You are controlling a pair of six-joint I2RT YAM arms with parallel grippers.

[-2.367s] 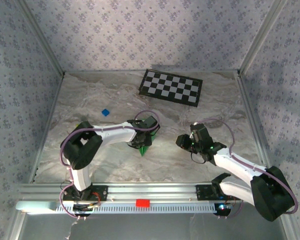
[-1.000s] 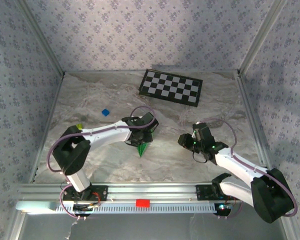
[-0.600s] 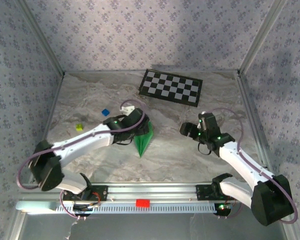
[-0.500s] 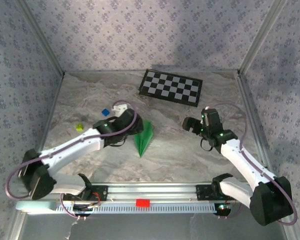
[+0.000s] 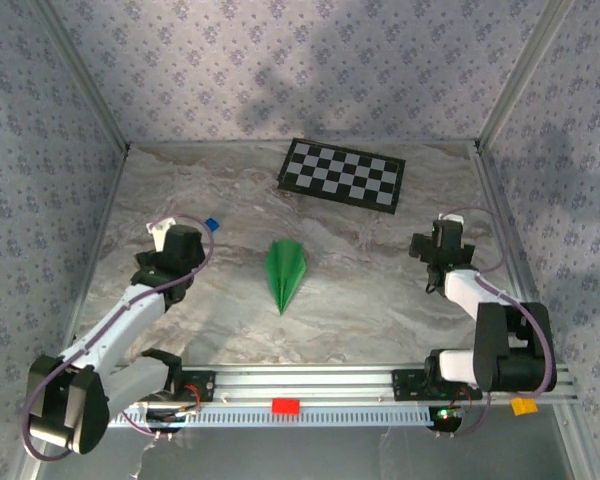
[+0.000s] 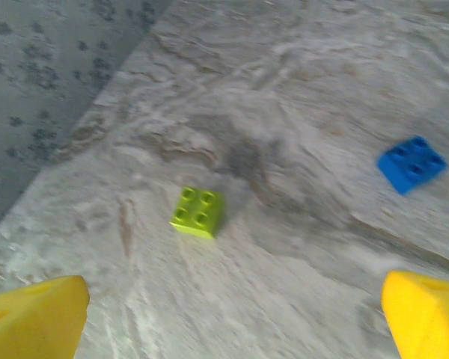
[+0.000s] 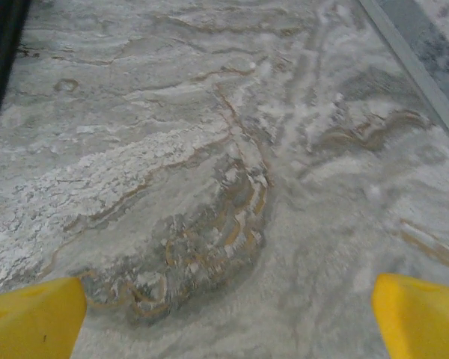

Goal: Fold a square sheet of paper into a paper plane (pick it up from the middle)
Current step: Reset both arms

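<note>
The green paper plane [image 5: 284, 271] lies flat in the middle of the table, its point toward the near edge, with a centre crease showing. Neither gripper touches it. My left gripper [image 5: 178, 240] has drawn back to the left side; in the left wrist view its yellow fingertips [image 6: 37, 314] stand wide apart over the table, so it is open and holds nothing. My right gripper [image 5: 442, 238] sits at the right side, well apart from the plane; its yellow fingertips [image 7: 419, 318] are also spread wide over bare marble, open and holding nothing.
A black-and-white checkerboard [image 5: 342, 173] lies at the back. A tiny blue block [image 5: 211, 224] [image 6: 411, 162] and a yellow-green block [image 6: 197, 212] lie by the left gripper. Patterned walls and metal rails bound the marble-patterned table [image 5: 380, 300].
Both grippers opened and pulled away to their own sides. The left one let go of the green plane, which now lies alone and flat at the table's middle.
</note>
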